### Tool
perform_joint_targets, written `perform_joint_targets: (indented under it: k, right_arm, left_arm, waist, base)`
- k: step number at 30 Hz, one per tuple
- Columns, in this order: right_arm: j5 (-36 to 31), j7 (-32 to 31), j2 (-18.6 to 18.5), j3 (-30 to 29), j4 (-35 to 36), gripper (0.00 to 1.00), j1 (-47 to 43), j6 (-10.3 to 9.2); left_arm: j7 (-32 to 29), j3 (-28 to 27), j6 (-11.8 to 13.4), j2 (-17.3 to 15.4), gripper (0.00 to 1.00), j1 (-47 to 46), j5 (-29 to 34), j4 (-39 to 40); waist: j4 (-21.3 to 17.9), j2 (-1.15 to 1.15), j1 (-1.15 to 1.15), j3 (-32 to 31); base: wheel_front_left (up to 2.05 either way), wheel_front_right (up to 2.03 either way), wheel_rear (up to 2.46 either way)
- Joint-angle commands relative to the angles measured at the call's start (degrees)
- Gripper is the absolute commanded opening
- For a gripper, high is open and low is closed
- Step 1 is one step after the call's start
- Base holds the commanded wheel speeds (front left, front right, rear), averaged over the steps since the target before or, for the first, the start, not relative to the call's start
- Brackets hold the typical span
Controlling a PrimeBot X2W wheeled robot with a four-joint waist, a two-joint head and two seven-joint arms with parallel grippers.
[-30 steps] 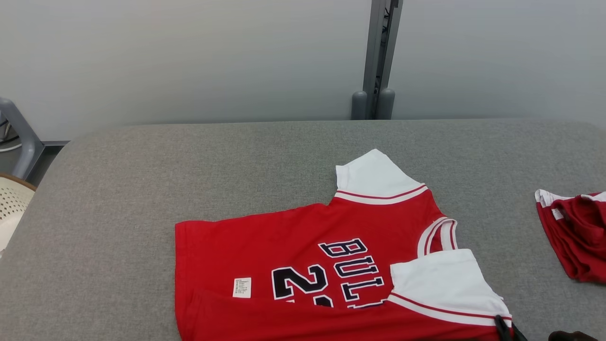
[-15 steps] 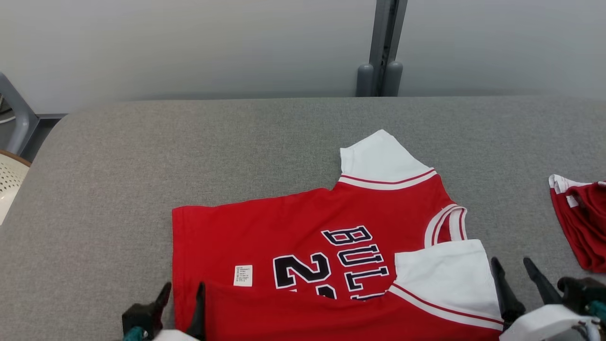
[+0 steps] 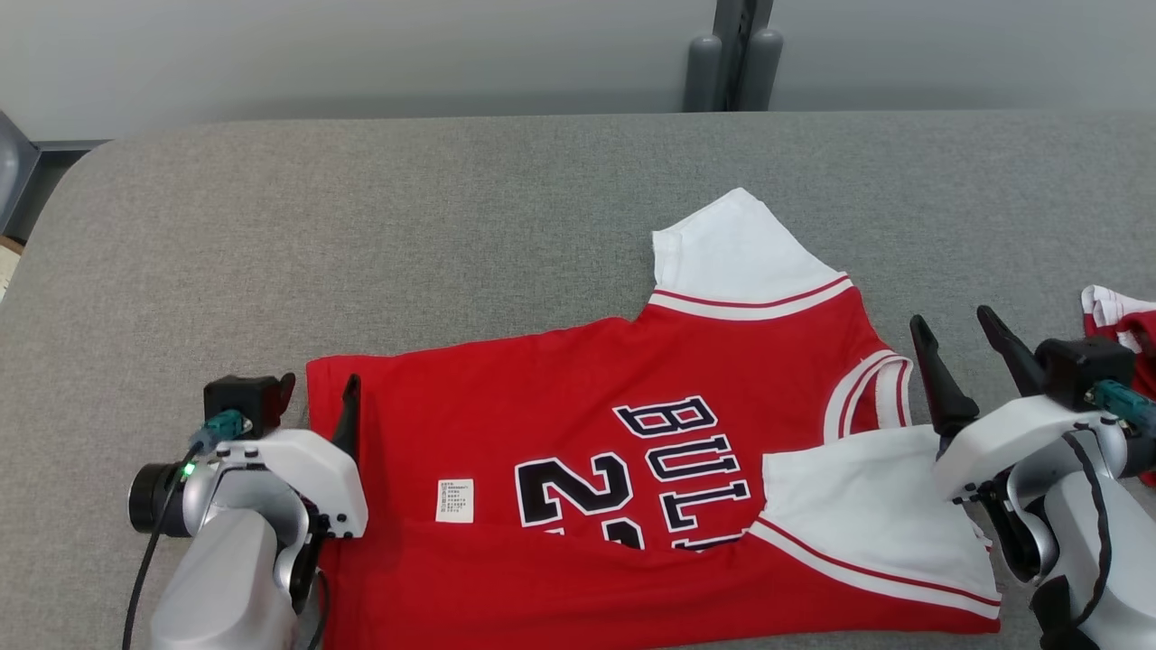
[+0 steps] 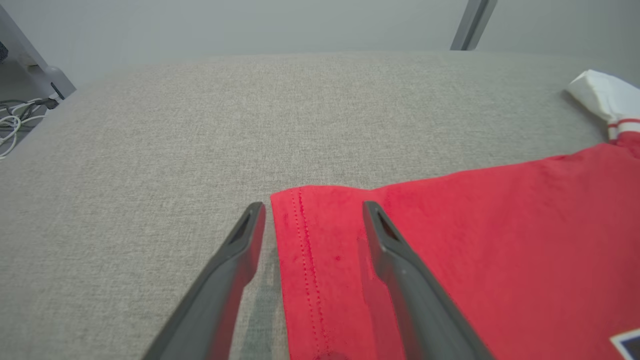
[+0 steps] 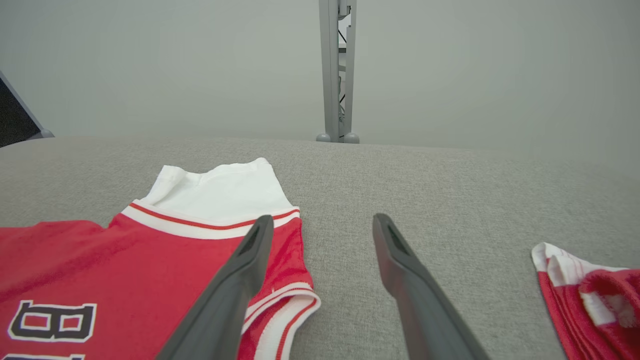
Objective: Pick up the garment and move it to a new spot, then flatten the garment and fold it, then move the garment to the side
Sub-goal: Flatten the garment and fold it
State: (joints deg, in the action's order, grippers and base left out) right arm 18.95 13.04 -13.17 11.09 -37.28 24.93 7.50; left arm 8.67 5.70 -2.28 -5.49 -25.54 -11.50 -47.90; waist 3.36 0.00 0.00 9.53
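Plainly, both spread wide — left gripper (image 3: pixel 321 381) straddles the garment (image 3: pixel 560 388) hem, right gripper (image 3: pixel 950 318) beside its collar (gripping nothing).

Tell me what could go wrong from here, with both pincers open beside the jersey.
1. The left pincer straddles the jersey at its hem: closing may pinch one layer only and drag the cloth askew.
2. The folded-up near strip lies loose, so a pull could undo it.
3. The right pincer hangs over bare table between the collar and a second red garment; drifting right could snag that one.
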Motion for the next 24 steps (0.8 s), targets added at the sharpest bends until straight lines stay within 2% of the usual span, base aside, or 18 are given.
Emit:
perform_joint_targets:
  k: [1, 9, 16, 17, 19, 20, 24]
  right_arm:
    - [-0.38, -0.37, -0.38, 0.60, -0.71, 1.00, 1.36, -0.01]
    - [0.98, -0.13, -0.80, 4.44, -4.14, 1.00, 6.40, -0.02]
    - [2.66, -0.52, -1.50, 7.49, -6.04, 1.00, 9.75, -0.02]
    - [2.99, -0.79, -1.80, 7.89, -6.20, 1.00, 10.44, -0.02]
    - [3.63, -1.46, -2.34, 8.83, -6.23, 1.00, 12.28, -0.02]
    - [3.90, -2.13, -3.36, 9.82, -5.88, 1.00, 14.37, -0.02]
    - [5.65, -5.77, -4.90, 12.70, -6.00, 1.00, 18.78, -0.02]
  left_arm:
    - [-0.78, 0.15, -0.21, -0.51, 1.00, -2.06, -0.26, -0.82]
    - [-8.42, 0.89, -1.53, -1.53, 1.00, -9.24, -1.24, -7.10]
    - [-10.08, 0.63, -1.71, -1.56, 0.98, -12.65, -2.47, -10.39]
    - [-10.43, 0.77, -1.81, -1.47, 0.77, -13.00, -2.61, -10.86]
    - [-10.16, 1.04, -1.90, -1.38, 0.20, -13.56, -2.60, -11.36]
    - [-9.67, 1.35, -1.84, -1.16, 0.00, -13.88, -2.54, -11.71]
    - [-8.21, 2.16, -2.08, -0.48, 0.00, -14.85, -2.44, -12.02]
  waist:
    - [0.13, 0.00, 0.00, 0.66]
    - [0.21, 0.00, 0.00, 2.74]
    - [-0.36, 0.00, 0.00, 4.76]
    - [-0.36, 0.00, 0.00, 5.09]
    - [-0.26, 0.00, 0.00, 5.71]
    - [0.11, 0.00, 0.00, 6.23]
    - [1.57, 0.00, 0.00, 7.34]
  base:
    - [0.00, 0.00, 0.00]
    - [0.00, 0.00, 0.00]
    - [0.00, 0.00, 0.00]
    - [0.00, 0.00, 0.00]
    - [0.00, 0.00, 0.00]
    - [0.00, 0.00, 0.00]
    - [0.00, 0.00, 0.00]
